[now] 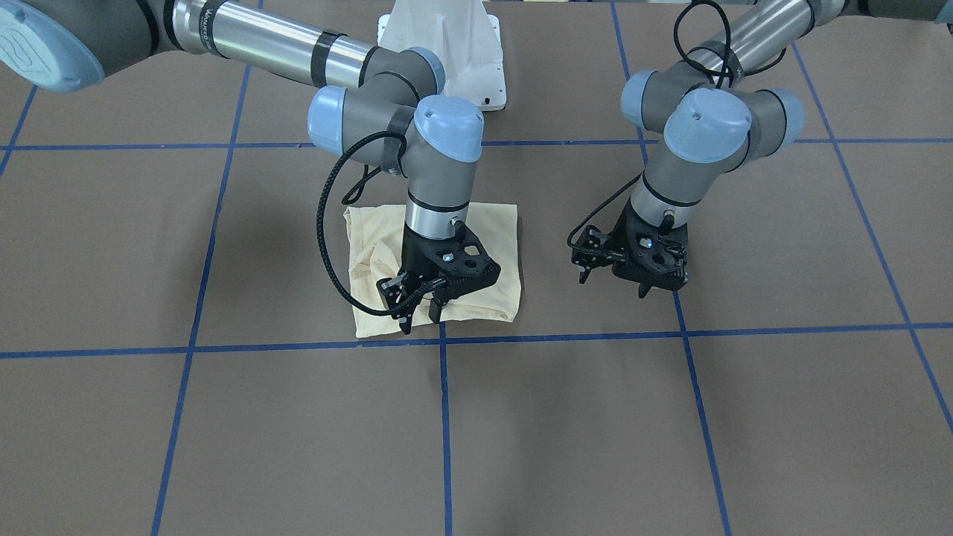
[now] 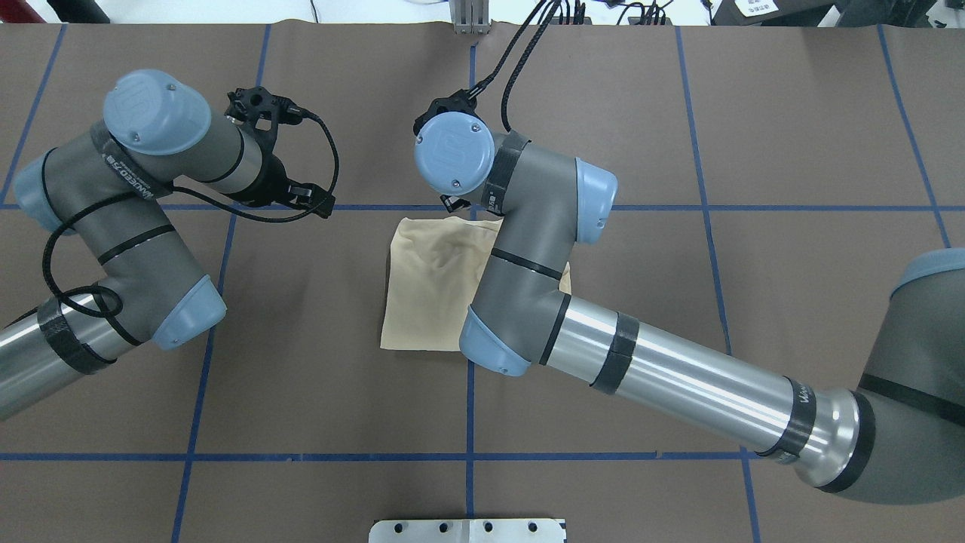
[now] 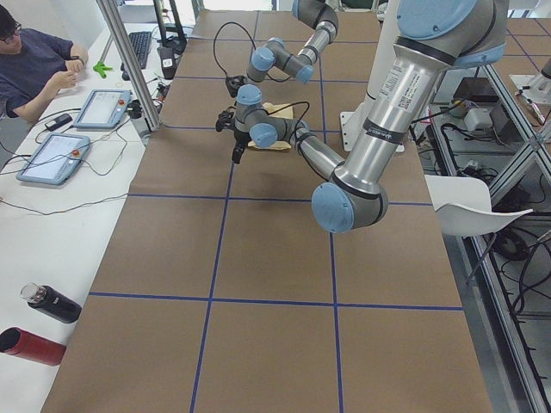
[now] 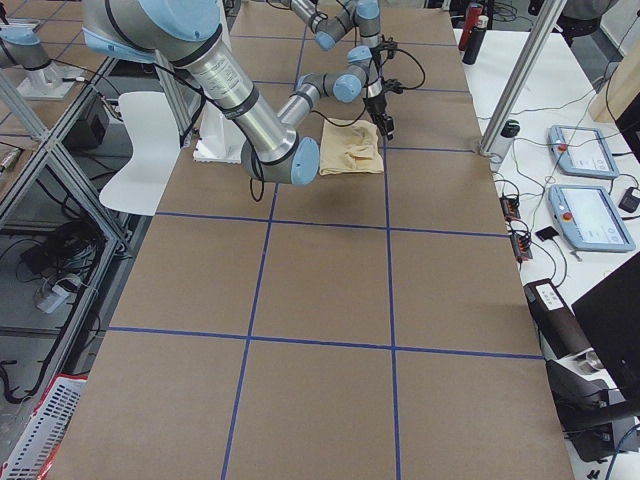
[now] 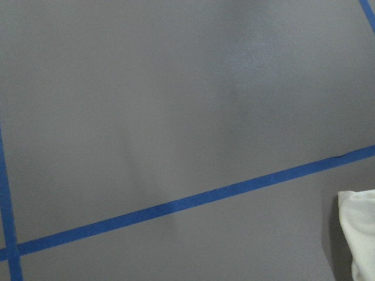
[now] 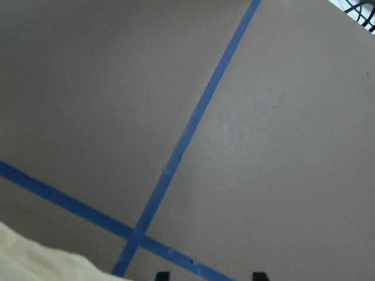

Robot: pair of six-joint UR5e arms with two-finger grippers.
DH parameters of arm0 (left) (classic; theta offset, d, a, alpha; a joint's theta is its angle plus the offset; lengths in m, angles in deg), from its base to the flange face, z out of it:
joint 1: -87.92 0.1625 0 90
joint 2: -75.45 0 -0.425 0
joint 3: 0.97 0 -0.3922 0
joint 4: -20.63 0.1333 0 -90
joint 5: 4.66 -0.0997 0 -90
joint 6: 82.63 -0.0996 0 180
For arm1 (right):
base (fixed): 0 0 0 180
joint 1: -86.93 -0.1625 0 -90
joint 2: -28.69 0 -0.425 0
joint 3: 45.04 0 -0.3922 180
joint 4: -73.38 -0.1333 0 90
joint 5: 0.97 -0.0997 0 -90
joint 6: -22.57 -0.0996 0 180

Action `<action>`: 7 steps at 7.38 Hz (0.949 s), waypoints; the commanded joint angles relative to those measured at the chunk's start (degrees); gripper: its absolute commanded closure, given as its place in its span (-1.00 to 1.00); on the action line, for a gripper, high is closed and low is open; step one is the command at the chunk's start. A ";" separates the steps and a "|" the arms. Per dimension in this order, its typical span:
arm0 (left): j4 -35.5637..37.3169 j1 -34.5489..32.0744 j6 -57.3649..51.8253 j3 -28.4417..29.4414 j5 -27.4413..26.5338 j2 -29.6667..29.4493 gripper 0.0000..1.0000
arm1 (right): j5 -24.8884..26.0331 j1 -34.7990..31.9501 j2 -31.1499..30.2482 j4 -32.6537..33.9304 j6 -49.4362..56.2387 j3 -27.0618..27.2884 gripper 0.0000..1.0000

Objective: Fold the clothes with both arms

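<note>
Cream-yellow T-shirt, folded square, rumpled

A brown paper-covered surface, gridded with blue tape lines, carries a folded pale cream-yellow knit shirt near a white metal pedestal base.

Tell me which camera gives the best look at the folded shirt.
Exterior front-facing: the shirt lies nearly whole, folds visible, only the right end effector in front. Overhead, the right arm hides about half. The side views show it small; the wrist views catch only pale corners.
</note>
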 commanded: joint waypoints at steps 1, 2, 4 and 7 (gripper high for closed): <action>0.00 0.00 0.04 0.01 0.00 0.02 -1.00 | -5.35 0.16 -6.28 7.73 -0.01 12.64 -0.10; 0.00 0.00 0.04 0.01 0.00 0.02 -1.00 | -4.93 1.81 -7.27 7.59 -0.36 13.32 0.00; 0.00 0.00 0.04 -0.08 0.00 0.02 -1.00 | -4.58 3.32 -7.28 5.58 -0.71 10.88 0.10; 0.00 0.00 0.04 -0.08 0.00 0.02 -1.00 | -4.66 4.11 -7.54 5.04 -0.62 9.99 0.11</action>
